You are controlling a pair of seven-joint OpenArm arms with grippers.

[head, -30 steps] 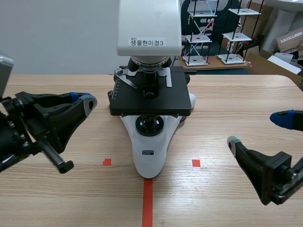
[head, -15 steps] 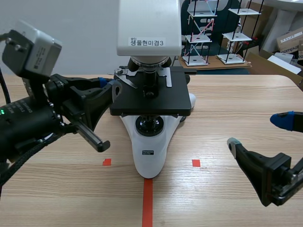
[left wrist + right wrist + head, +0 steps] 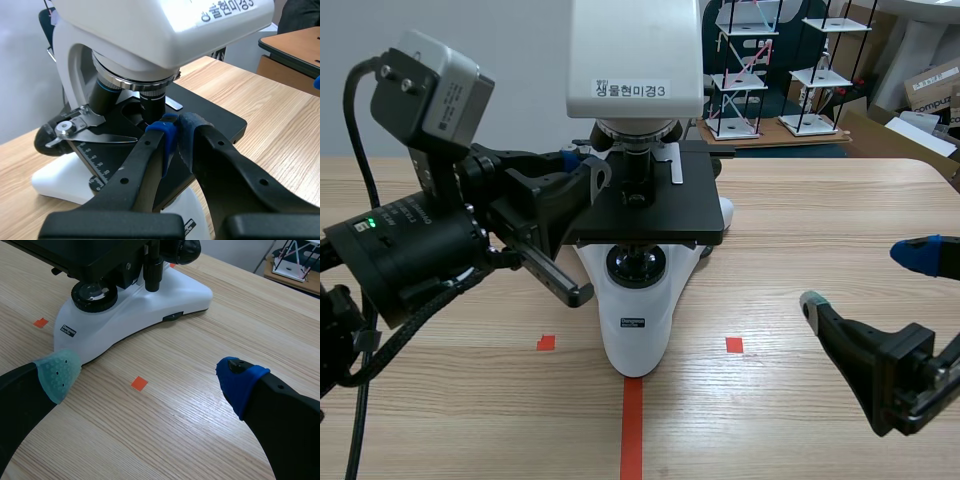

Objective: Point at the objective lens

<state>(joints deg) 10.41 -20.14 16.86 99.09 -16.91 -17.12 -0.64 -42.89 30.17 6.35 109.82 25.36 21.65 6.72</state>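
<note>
Pointing in from the 9 o'clock side of the microscope (image 3: 638, 300), the left gripper (image 3: 585, 168) has its two fingers pressed together, and nothing is held between them. In the left wrist view, the tips of the left gripper (image 3: 176, 131) are just ahead of and a little under the objective lens (image 3: 152, 102). This lens is the short black tube that hangs from the white head over the black stage (image 3: 220, 120). The tips are very near to the lens, but I cannot tell if they touch it. A second, thicker lens (image 3: 107, 95) sits beside the first one, on the side of the silver stage clip (image 3: 75, 129).

In the scene view the objective lens (image 3: 638, 165) is at 12 o'clock from the round light window (image 3: 636, 266) in the white base, directly above the stage (image 3: 650, 215). The microscope stands on the wooden table (image 3: 800, 220), at 12 o'clock from the orange-red tape line (image 3: 632, 430).

The right gripper (image 3: 868, 280) is low over the table at about 4 o'clock from the microscope base, well apart from it. In its own view the right gripper (image 3: 150, 372) is wide open, with one grey-green pad (image 3: 57, 372) and one blue pad (image 3: 240, 380) far from each other. Only bare table and a small tape square (image 3: 139, 384) are between them.
</note>
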